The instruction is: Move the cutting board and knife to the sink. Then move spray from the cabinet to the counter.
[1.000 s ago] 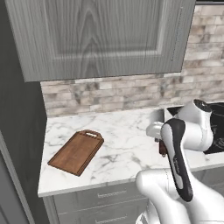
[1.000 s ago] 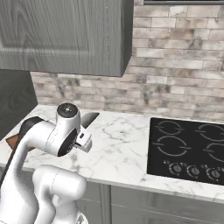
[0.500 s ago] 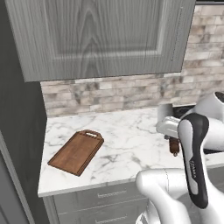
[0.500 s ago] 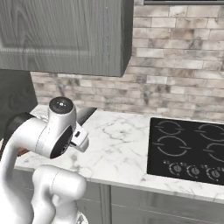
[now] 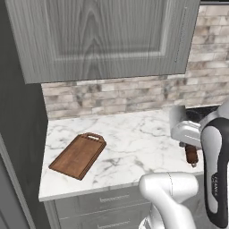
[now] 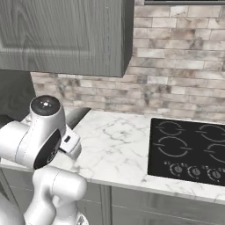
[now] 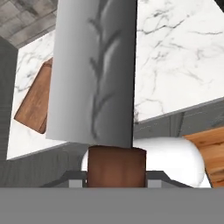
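White marble counter (image 5: 134, 138) runs across the middle of the left base view, under a closed grey wall cabinet (image 5: 103, 38) and a brick backsplash (image 5: 125, 96), with a black cooktop (image 6: 189, 149) at the right of the right base view. The gripper (image 5: 190, 141) sits at the right edge of the left base view, closed on the reddish-brown handle of the knife (image 7: 94, 74); in the hand view the broad grey blade rises up the centre of the frame, the handle clamped between the jaws at the bottom. The cutting board (image 5: 78, 154) lies flat at the lower left of the counter, loop handle toward the wall, well apart from the gripper. No sink is in sight, so the carry probably has some way to go. The main risk, as I judge it, is the heavy blade pivoting or slipping in a grip on the handle alone during a wide swing; a low path could also clip the counter edge.
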Tool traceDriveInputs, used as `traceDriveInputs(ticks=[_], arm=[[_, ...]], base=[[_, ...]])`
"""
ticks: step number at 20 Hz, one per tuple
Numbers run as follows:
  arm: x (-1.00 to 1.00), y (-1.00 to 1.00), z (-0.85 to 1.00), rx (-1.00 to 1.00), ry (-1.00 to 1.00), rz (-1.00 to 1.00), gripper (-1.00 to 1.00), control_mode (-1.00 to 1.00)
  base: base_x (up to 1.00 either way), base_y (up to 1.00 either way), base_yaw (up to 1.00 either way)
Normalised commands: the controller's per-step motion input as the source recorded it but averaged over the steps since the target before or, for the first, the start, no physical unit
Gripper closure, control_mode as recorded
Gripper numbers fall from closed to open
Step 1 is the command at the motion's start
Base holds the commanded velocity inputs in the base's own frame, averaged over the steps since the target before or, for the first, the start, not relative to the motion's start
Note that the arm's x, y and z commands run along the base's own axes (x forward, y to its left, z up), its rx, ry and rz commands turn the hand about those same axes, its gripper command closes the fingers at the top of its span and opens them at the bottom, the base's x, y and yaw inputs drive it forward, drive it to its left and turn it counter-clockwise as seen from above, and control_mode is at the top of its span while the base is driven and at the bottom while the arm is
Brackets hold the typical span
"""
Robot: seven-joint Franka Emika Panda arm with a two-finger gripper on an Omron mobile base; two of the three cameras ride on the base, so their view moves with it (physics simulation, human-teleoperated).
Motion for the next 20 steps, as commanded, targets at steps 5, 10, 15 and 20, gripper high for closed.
traceDriveInputs(ticks=[5,10,15,20], arm=[[-0.53,0.0,0.35,0.0,0.0,0.0,1.0,-1.0],[-0.15,0.0,0.16,0.0,0.0,0.0,1.0,1.0],[0.0,0.0,0.0,0.0,0.0,0.0,1.0,1.0],[0.0,0.0,0.0,0.0,0.0,0.0,1.0,1.0]], base=[[0.0,0.0,0.0],[-0.23,-0.21,0.0],[-0.58,-0.68,-0.04],[-0.55,-0.88,-0.21]])
